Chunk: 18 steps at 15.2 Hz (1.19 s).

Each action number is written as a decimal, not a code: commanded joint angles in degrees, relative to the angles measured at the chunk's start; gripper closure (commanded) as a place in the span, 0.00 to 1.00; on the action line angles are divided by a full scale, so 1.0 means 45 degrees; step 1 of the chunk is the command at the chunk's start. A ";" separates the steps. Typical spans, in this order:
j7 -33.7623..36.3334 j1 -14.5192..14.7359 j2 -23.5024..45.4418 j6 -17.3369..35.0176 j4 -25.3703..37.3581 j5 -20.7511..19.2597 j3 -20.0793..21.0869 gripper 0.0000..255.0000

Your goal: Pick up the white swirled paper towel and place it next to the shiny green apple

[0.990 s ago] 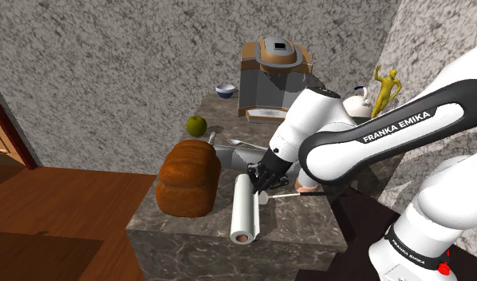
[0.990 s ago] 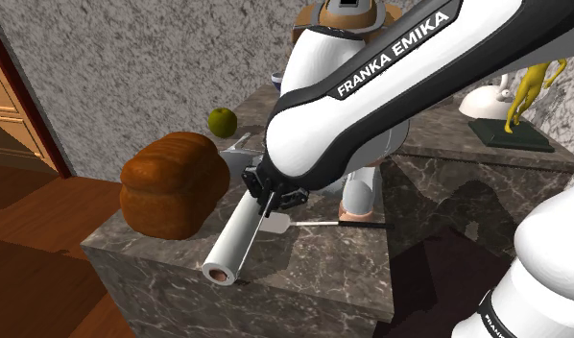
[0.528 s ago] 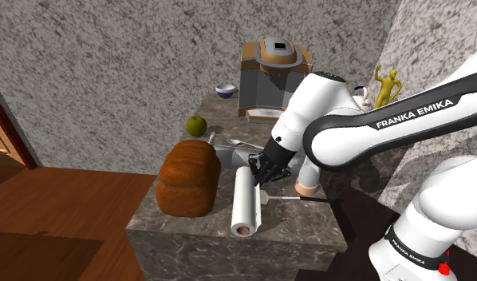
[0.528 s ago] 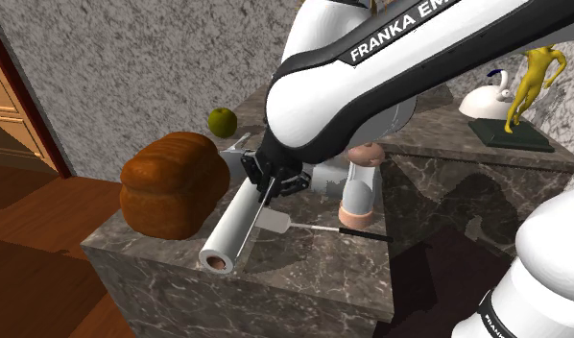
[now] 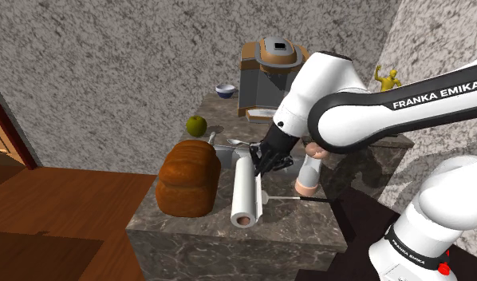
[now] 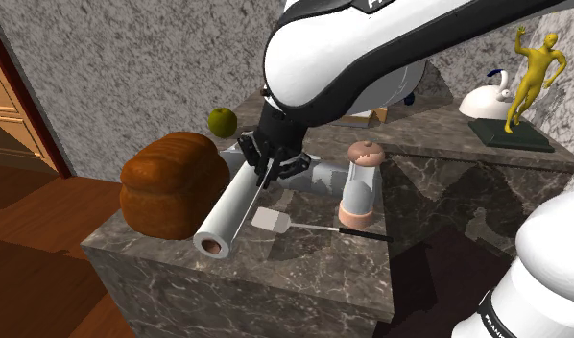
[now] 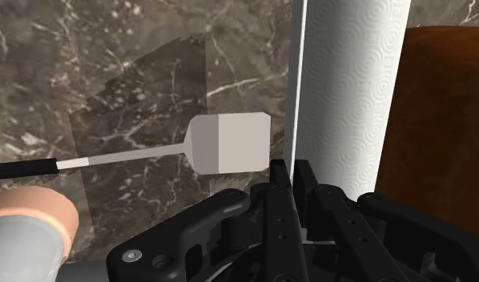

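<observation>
The white swirl-patterned paper towel roll (image 5: 245, 193) (image 6: 232, 209) (image 7: 354, 96) hangs tilted just above the dark marble counter (image 5: 301, 227), its open end toward the counter's near edge. My black gripper (image 5: 259, 160) (image 6: 273, 163) (image 7: 294, 172) is shut on its far end, the fingers pinching the roll's edge. The green apple (image 5: 197, 124) (image 6: 222, 121) rests farther back on the counter, beyond the brown bread loaf (image 5: 187, 180) (image 6: 173, 182) (image 7: 446, 120), which lies right beside the roll.
A spatula (image 5: 286, 197) (image 6: 275, 222) (image 7: 228, 143) lies beside the roll. A pepper mill (image 5: 309, 172) (image 6: 360, 187) stands close by. At the back are a coffee machine (image 5: 273, 76), a bowl (image 5: 224, 90), a white kettle (image 6: 487, 99) and a yellow figurine (image 6: 533, 67).
The gripper has risen and drawn back toward the apple with the roll in it. The roll has come up off the counter, uncovering the spatula's blade.
</observation>
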 commanded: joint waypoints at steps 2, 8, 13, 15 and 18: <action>0.0065 -0.0003 -0.0380 -0.0731 0.0346 -0.0185 -0.0297 1.00; 0.0204 -0.0054 -0.0871 -0.1914 0.1040 -0.0523 -0.0750 1.00; 0.0322 -0.0123 -0.1151 -0.2840 0.1687 -0.0805 -0.1092 1.00; 0.0369 -0.0156 -0.1233 -0.3198 0.1962 -0.0916 -0.1220 1.00; 0.0441 -0.0210 -0.1326 -0.3721 0.2392 -0.1079 -0.1403 1.00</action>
